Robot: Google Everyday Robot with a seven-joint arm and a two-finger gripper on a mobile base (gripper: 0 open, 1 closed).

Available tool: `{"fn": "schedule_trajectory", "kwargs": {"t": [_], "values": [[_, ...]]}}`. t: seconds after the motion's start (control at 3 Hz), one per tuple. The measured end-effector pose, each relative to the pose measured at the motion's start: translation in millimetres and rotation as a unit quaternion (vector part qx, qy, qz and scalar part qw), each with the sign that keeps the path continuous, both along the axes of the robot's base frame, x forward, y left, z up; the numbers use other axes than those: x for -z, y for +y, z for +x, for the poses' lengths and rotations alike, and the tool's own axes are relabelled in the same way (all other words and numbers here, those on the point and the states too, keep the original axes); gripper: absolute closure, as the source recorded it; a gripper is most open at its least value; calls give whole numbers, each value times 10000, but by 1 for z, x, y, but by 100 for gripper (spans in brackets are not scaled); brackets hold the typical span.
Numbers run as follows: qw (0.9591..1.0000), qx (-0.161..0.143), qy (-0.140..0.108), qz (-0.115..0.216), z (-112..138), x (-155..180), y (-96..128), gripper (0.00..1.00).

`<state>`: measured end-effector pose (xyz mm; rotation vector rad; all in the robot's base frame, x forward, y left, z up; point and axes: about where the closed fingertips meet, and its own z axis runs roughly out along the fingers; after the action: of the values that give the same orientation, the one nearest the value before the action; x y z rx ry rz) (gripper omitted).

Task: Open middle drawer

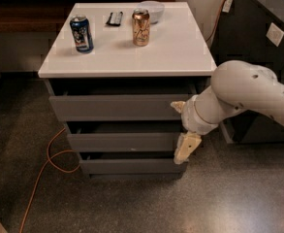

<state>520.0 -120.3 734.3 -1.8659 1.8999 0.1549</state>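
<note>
Gripper (179, 130) on my arm is spread wide and empty at the right end of the middle drawer (124, 142), beside its front.

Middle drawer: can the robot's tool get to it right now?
Probably yes. The tool sits open at the right end of the middle drawer, its lower finger by the front's corner. Nothing stands between them, though the front has no handle to grab.

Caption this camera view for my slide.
Gripper at right end of middle drawer; blue can and copper can on tabletop.
</note>
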Motion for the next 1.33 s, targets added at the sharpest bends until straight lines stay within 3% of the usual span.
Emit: {"fn": "schedule_trajectory", "kwargs": {"t": [1.33], "values": [[9996,-128,-47,243,39,120,41,0]]}}
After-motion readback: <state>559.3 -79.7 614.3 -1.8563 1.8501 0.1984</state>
